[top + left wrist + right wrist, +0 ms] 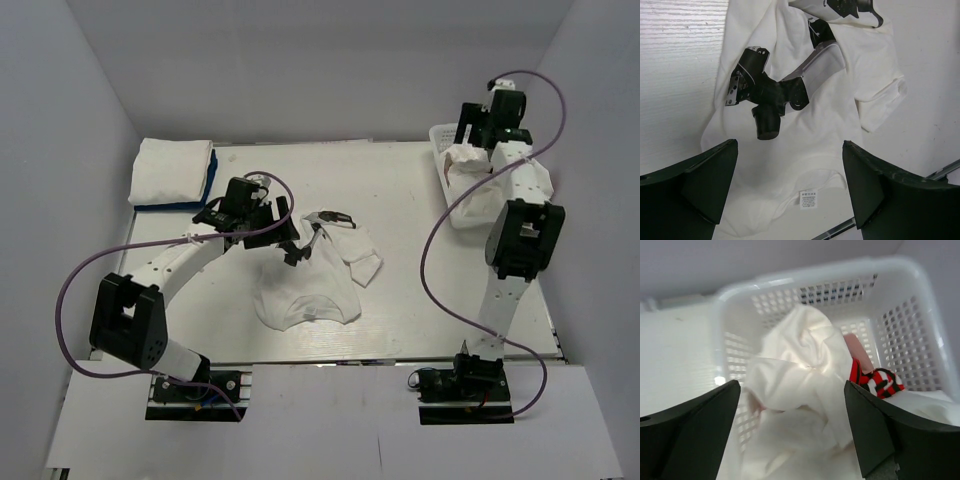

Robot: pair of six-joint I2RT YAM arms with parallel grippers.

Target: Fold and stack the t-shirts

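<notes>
A white t-shirt (312, 290) with a dark graphic print (772, 95) lies spread and rumpled in the middle of the table, its collar label (808, 199) facing up. My left gripper (292, 235) hovers open just above it, fingers (705, 175) on either side of the collar area, holding nothing. More t-shirts sit crumpled in the white mesh basket (815, 275): a white one (800, 365), a bit of pink (857, 347) and a red-and-black print (877, 381). My right gripper (792, 390) is open over that pile, empty. A folded stack (172, 168), white on blue, rests at the back left.
The basket (441, 140) stands at the table's back right corner, against the right wall. Grey walls close in the table (400, 210) on three sides. Purple cables loop off both arms.
</notes>
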